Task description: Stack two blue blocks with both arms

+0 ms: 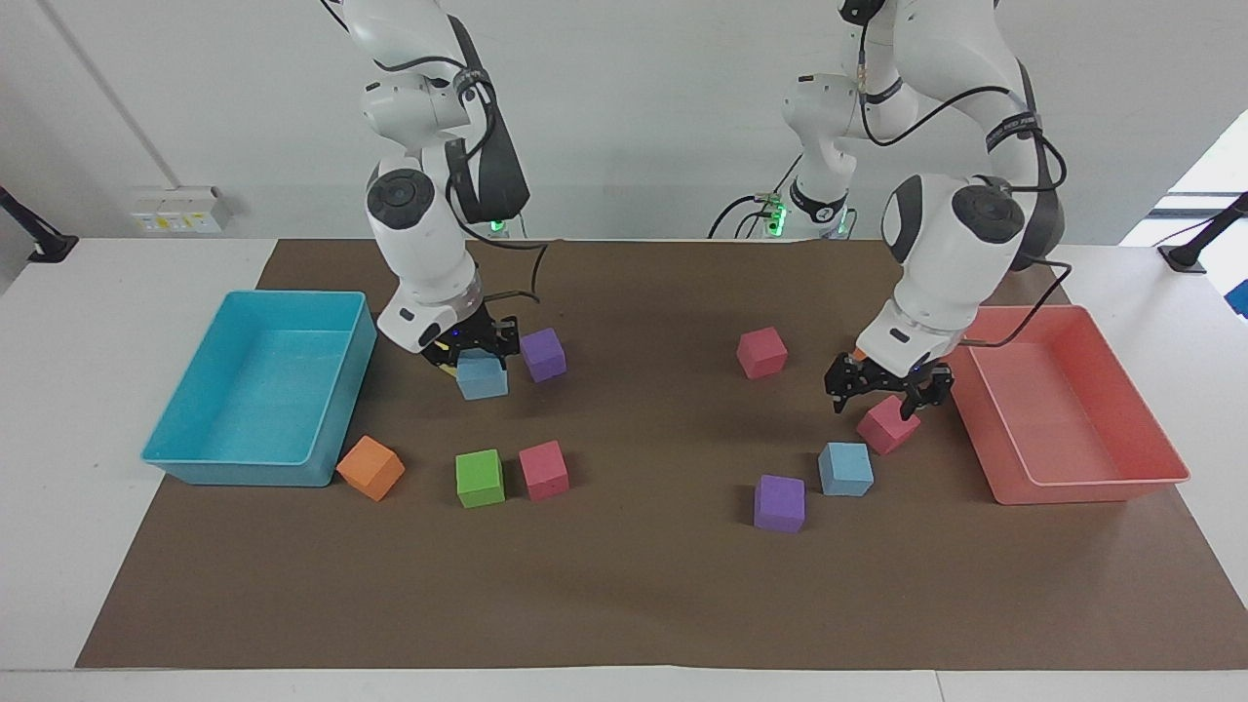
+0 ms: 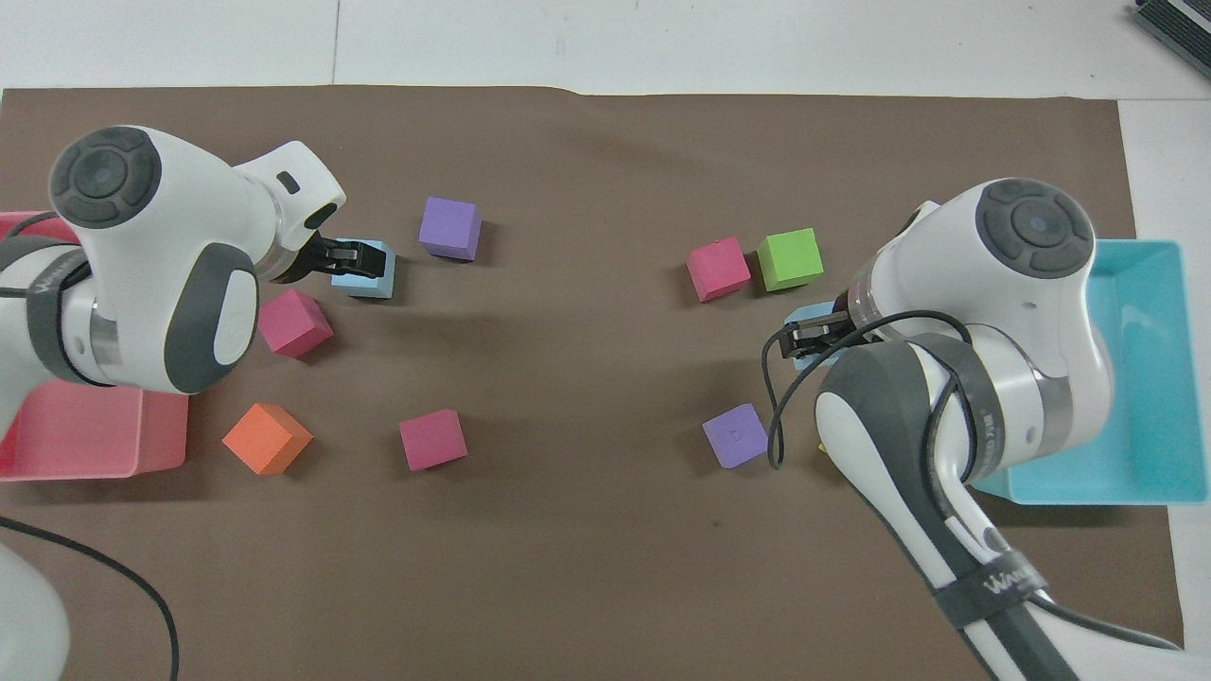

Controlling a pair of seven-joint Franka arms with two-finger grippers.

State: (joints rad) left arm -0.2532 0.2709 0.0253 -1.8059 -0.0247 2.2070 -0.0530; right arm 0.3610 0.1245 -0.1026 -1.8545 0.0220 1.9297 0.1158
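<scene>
- Turquoise bin point(image 1: 261, 400) sits at the left of the facing view on the brown mat point(image 1: 624, 585) covering the counter point(image 1: 58, 390); an orange cube point(image 1: 370, 468) lies at its lower corner.
- Right gripper point(image 1: 475, 349), left of centre, has its jaws closed on one blue block point(image 1: 483, 376), which hangs well above the mat beside a purple cube point(image 1: 542, 353).
- Green cube point(image 1: 480, 478) and a pink cube point(image 1: 543, 470) sit below it, side by side.
- Second blue block point(image 1: 845, 468) rests on the mat right of centre, between another purple cube point(image 1: 779, 503) and a pink cube point(image 1: 887, 424).
- Left gripper point(image 1: 888, 390) hovers over that blue block, jaws wide and empty.
- Pink bin point(image 1: 1058, 405) lies at the right.
</scene>
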